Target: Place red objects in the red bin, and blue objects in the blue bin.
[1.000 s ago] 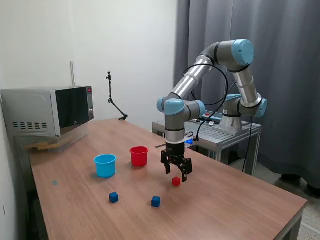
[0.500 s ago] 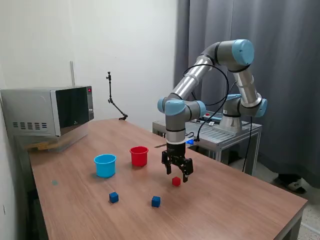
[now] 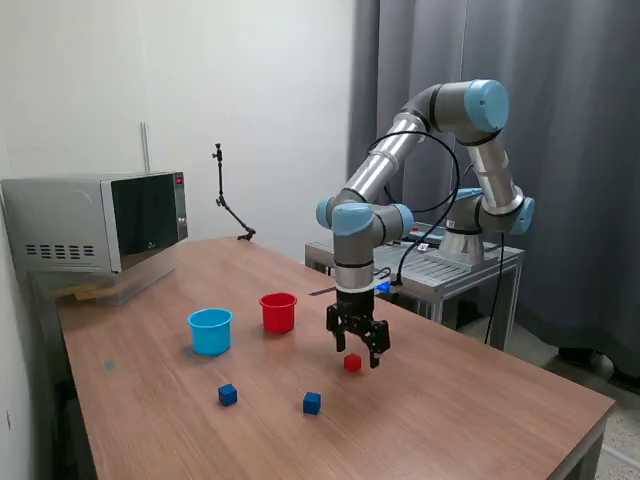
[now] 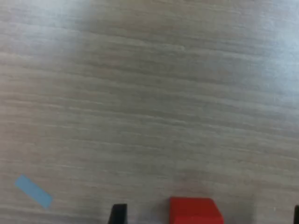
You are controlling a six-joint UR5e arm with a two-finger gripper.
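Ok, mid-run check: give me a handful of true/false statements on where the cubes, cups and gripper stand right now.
1. The gripper is open above the red cube. True.
2. Both blue cubes are already in the blue cup. False: the blue cubes lie on the table.
3. The red cup stands to the exterior view's right of the blue cup. True.
4. The gripper is holding a blue cube. False: it holds nothing.
5. The microwave door is open. False: it is closed.

Arm folds over from upper right of exterior frame; wrist vertical at centre, tool (image 3: 359, 349) pointing down, fingers spread apart.
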